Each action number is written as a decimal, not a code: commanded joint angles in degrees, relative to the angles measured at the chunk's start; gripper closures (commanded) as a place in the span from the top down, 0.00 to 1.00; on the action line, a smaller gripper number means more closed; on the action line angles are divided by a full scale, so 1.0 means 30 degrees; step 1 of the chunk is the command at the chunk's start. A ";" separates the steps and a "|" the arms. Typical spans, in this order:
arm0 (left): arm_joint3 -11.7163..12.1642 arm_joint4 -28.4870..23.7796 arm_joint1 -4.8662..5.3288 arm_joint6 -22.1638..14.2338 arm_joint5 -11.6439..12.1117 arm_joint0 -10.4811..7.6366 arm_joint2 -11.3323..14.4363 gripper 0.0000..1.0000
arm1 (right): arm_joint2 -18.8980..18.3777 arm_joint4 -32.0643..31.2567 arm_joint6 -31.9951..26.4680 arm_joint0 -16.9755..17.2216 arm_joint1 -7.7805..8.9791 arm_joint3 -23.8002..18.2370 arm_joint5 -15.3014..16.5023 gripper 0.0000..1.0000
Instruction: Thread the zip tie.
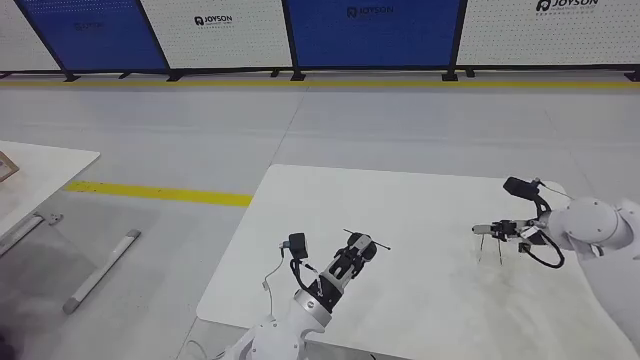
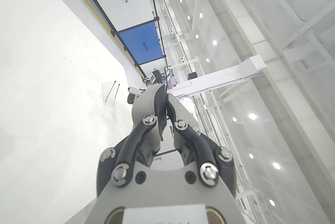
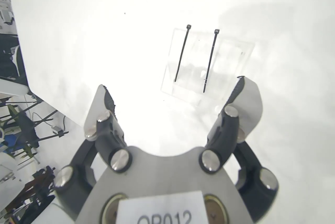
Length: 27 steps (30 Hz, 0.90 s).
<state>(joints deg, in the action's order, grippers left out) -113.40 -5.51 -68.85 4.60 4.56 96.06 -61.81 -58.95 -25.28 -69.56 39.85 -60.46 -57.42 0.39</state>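
Zip tie (image 1: 380,245) first, closest to us: it lies crosswise in our left gripper (image 1: 361,246), well apart from the clear sheet (image 3: 233,57) and off to its left. It is straight and not looped. In the left wrist view the pads (image 2: 161,102) are pressed tight together. We read that gripper as clamped on the zip tie, though the strap is too thin to make out there.

Farther out, our right gripper (image 3: 172,85) hangs just above the clear sheet with its fingers spread wide and nothing between them. On the sheet, two more ties (image 3: 182,53) lie side by side without touching, heads pointing away from that gripper.

We judge the pick-up only half done and the threading not yet begun. Next, we think, the right gripper should come down to the sheet and take hold of one of the ties lying there. That calls for careful alignment.
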 commanded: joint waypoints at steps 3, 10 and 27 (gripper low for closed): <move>0.0000 0.0000 0.0000 0.0000 0.0000 0.0000 0.0000 0.00 | -0.0087 -0.0072 -0.0251 -0.0108 0.0033 -0.0158 -0.0689 1.00; 0.0000 0.0000 0.0000 0.0000 0.0000 0.0000 0.0000 0.00 | 0.0864 -0.0007 -0.1091 -0.1167 -0.0363 0.1263 -0.1267 0.74; 0.0000 0.0000 0.0000 0.0000 0.0000 0.0000 0.0000 0.00 | 0.3254 -0.0579 -0.0201 -0.3343 -0.1742 0.5451 -0.2588 0.50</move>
<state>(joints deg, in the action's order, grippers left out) -113.40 -5.51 -68.85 4.60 4.56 96.06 -61.81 -49.40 -26.97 -70.27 29.90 -65.54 -41.23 -7.16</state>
